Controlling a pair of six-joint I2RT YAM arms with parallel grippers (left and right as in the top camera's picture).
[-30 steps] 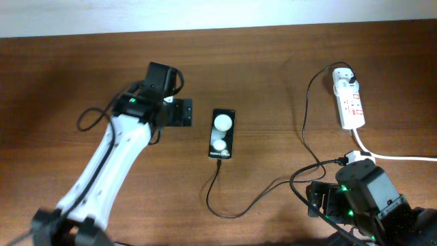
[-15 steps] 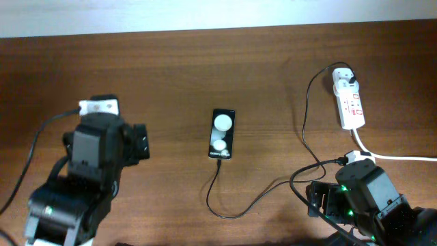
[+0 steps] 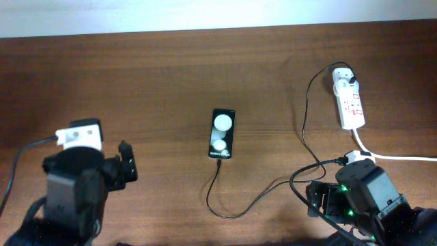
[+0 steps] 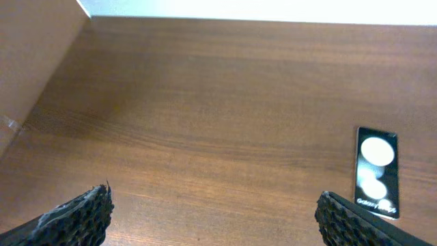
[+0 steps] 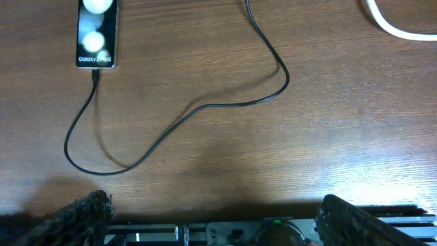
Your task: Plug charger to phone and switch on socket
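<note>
Phone, charger and socket all lie on your brown wooden desk (image 3: 136,82). The left arm sits at the near left, well apart from everything. Its pincer (image 3: 128,164) points toward the far side of the desk, left of the phone, with its fingers spread wide and nothing between them. The right arm sits at the near right, and its pincer (image 3: 314,199) is likewise spread wide and empty above a loop of the black cable. The socket (image 3: 349,102) lies at the far right, its thick white cord (image 3: 396,157) trailing off the right edge. The phone (image 3: 222,134) lies flat mid-desk, its two white round patches facing up. The charger (image 3: 259,198) runs from its white adapter (image 3: 345,78) on the socket's far end and curves across the desk. Its plug tip (image 5: 95,74) meets the phone's near edge by the white lettering. You cannot tell the switch position from these views.
</note>
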